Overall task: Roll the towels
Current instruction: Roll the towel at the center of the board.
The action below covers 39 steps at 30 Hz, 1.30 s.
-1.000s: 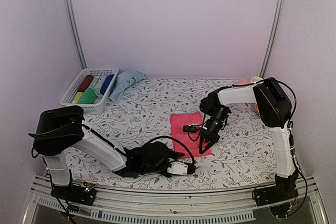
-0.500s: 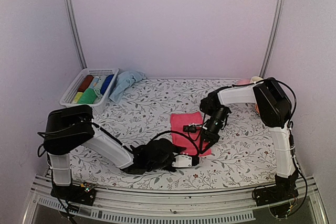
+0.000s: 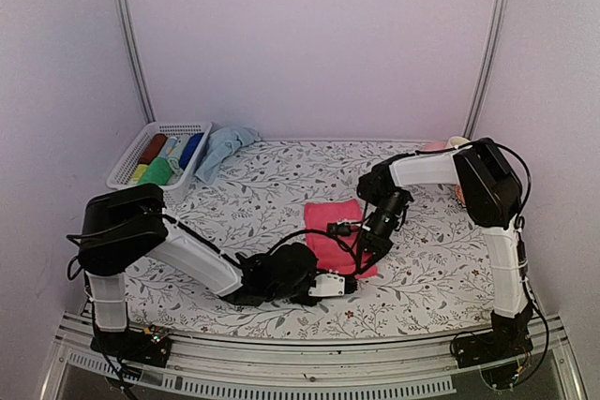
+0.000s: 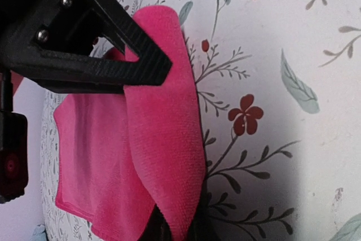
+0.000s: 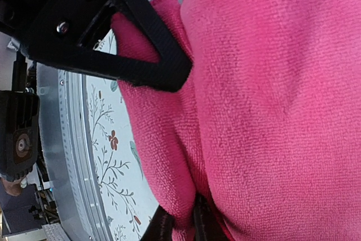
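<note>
Both arms stretched low, left gripper (image 4: 169,150) and right gripper (image 5: 177,150) apparently pinch the pink towel (image 3: 333,217).

1. The left arm (image 3: 192,262) had white link shells joined by bulky black housings.
2. The right arm (image 3: 506,269) matched it, white links between black joints.
3. Thin black cables (image 3: 302,235) looped beside both wrists.
4. The fingers (image 4: 84,66) were matte black, triangular, and fastened with silver screws (image 4: 42,35).

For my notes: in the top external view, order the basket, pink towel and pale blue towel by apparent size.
1. basket
2. pink towel, nearer the camera, partly covered
3. pale blue towel, bunched up
</note>
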Tool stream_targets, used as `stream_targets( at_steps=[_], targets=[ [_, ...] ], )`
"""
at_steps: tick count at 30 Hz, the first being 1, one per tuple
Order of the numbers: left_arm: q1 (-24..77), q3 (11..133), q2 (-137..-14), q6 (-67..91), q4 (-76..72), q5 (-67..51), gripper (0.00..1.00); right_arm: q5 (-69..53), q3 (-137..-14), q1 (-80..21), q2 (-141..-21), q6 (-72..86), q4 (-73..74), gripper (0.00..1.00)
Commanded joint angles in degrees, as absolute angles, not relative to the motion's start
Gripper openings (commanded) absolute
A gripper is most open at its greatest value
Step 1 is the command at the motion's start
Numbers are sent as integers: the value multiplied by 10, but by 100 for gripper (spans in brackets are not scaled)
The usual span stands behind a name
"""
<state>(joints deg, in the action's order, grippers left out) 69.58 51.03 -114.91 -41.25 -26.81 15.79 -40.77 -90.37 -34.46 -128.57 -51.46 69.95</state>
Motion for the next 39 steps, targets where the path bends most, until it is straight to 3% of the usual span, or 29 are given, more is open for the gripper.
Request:
stream_targets(
  at_steps=[1,4,10,20,26,32,39],
  targets=[
    [679,515,-1146,-361,-145,66,0,-350,-884,-332,-1236,-529,631,24],
    [666,528,-1140,-331,-112,29,0,-334,-844,-332,-1174,-546,593,38],
    [635,552,-1132,-272,-50,-57,0,-282,-727,-330,-1041,-574,461,53],
    [588,616,-1159,-210,34,-171,0,-264,-478,-330,-846,-618,174,59],
    [565,654,-1195,-183,80,-221,0,-283,-390,-342,-762,-649,58,65],
    [548,672,-1211,-162,92,-272,0,-255,-328,-397,-745,-716,9,67],
    [533,696,-1235,-151,116,-308,0,-167,-320,-448,-804,-682,-78,66]
  ],
)
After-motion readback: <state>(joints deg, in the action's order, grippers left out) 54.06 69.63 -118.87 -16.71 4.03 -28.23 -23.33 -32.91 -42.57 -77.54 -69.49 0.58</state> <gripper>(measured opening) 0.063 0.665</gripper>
